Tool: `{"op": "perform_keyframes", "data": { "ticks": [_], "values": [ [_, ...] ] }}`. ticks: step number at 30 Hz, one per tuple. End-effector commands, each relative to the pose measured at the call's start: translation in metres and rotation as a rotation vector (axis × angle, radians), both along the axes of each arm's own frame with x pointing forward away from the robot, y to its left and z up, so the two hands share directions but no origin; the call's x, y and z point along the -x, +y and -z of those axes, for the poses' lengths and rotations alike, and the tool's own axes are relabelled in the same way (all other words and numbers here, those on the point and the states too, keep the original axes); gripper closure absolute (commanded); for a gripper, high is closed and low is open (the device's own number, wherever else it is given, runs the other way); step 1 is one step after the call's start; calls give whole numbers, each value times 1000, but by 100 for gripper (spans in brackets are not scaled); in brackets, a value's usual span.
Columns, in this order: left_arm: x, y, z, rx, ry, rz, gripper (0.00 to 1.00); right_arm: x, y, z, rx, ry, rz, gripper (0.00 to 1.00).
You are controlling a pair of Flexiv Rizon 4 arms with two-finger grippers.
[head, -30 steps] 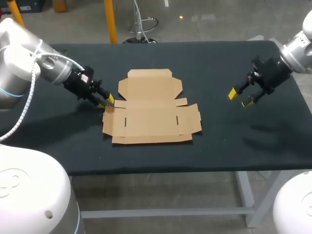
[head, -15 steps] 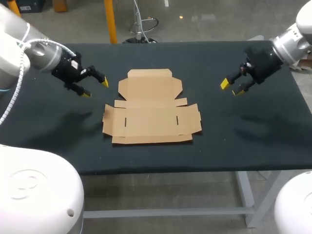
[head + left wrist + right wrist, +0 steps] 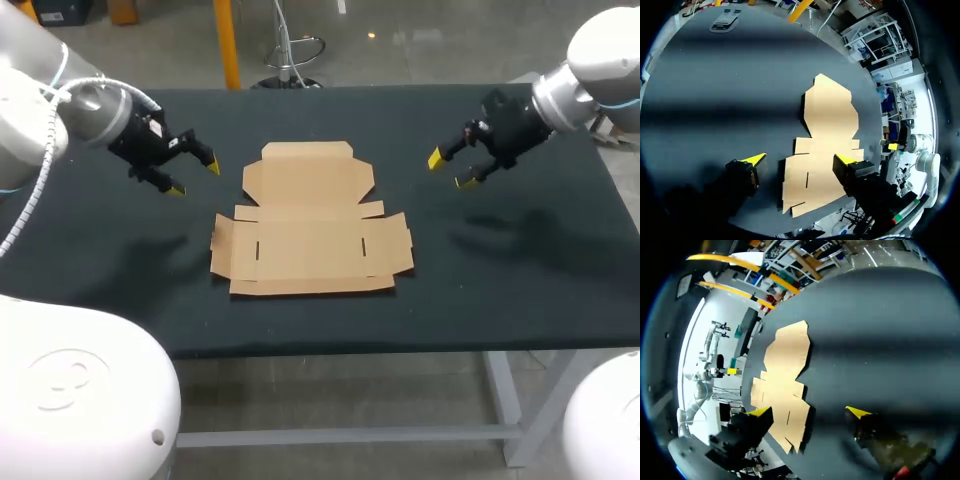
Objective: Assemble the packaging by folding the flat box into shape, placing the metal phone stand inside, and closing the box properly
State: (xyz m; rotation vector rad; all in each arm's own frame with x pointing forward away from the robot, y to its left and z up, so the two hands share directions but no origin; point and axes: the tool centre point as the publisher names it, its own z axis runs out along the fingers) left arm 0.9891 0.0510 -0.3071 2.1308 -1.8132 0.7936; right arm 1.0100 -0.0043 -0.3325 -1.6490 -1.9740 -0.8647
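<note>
The cardboard box [image 3: 310, 222] lies unfolded and flat in the middle of the table [image 3: 500, 290]. Its lid panel points toward the far edge and its wider base toward me, so the long axis runs near to far. My left gripper [image 3: 195, 179] hovers just off the lid's left edge, fingers spread and empty. My right gripper [image 3: 451, 170] hangs farther out on the opposite side, also spread and empty. I judge the left arm better placed for the first fold. I cannot pick out the phone stand.
</note>
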Motion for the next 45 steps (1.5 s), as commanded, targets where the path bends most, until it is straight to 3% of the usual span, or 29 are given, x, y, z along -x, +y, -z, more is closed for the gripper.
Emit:
{"op": "perform_keyframes", "data": {
  "ticks": [1, 5, 6, 14, 45],
  "values": [
    [4, -1, 1, -7, -6, -20, 100, 3, 10, 2, 45, 26, 81, 44],
    [5, 0, 3, 3, -7, -46, 100, 4, 12, 4, 45, 46, 157, 82],
    [5, 0, 3, 3, -5, -60, 100, 4, 12, 5, 44, 51, 170, 100],
    [9, -5, 2, 25, 16, -92, 100, 4, 16, 6, 23, 106, 209, 100],
    [6, -8, 5, 4, 2, -97, 100, 4, 16, 6, 23, 106, 209, 100]
  ]
}}
